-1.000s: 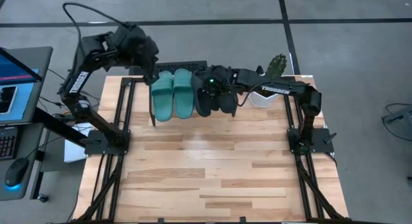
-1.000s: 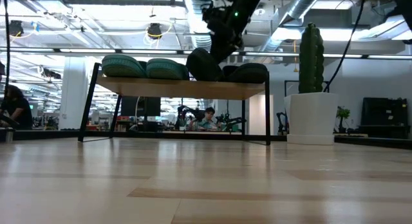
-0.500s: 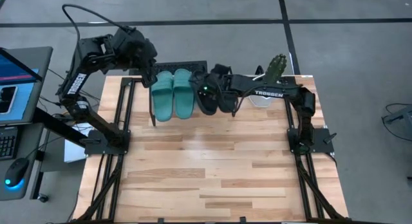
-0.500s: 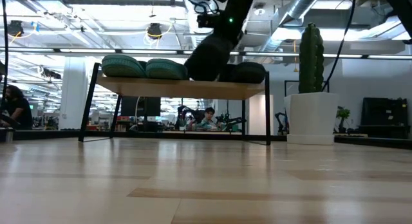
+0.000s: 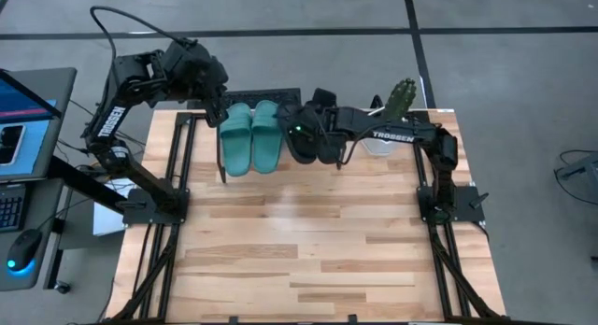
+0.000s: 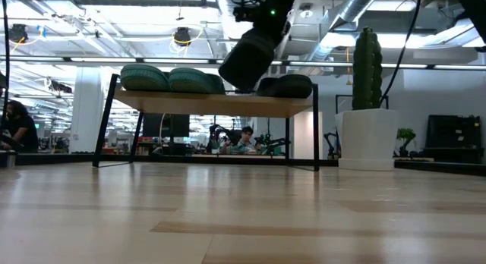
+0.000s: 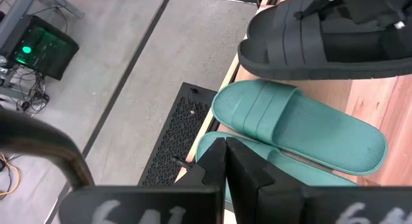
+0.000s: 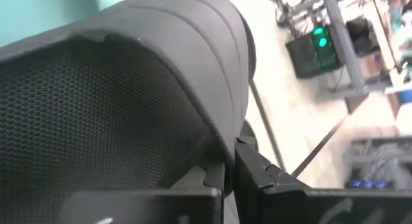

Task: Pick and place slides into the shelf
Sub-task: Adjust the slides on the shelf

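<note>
Grey concrete floor (image 5: 280, 7); potted cactus (image 6: 366, 67); ceiling ducts (image 6: 357, 10).

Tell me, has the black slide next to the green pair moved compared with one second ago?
Yes. In the low view the black slide lay on the shelf beside the green slides; now its heel end is tilted up off the board, lifted by the right tool.

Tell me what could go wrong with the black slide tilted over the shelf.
The right fingers seem to pinch only an edge of the tilted black slide, so it may slip and drop off the shelf. Its lower end is close to the nearest teal slide and might push it.
</note>
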